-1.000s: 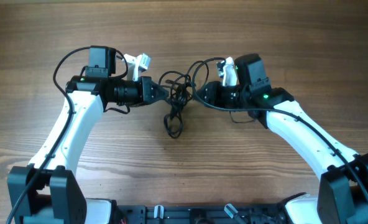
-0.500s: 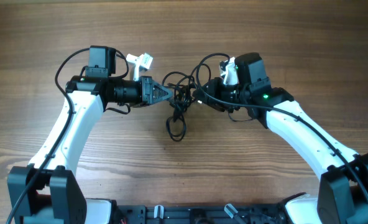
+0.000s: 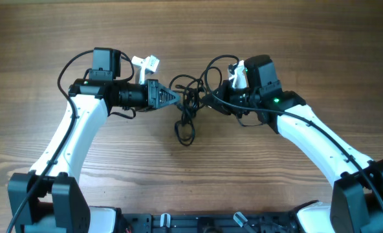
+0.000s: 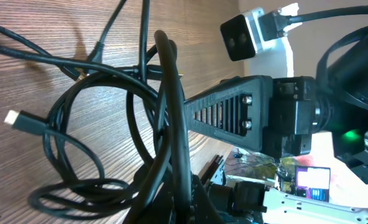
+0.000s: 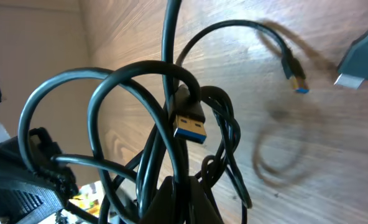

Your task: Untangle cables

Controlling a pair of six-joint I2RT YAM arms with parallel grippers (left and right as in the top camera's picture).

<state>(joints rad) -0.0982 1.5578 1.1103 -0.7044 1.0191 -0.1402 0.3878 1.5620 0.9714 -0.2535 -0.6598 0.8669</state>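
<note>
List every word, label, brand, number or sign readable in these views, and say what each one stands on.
No text can be read in any view.
The lit panel by the robot's base, seen in the left wrist view, may carry print, but it is too blurred to read.
The cables show no markings, and the blue-tongued plug bears no legible logo.

Overhead the cables are too small to tell strands apart; both wrist views crop them
</note>
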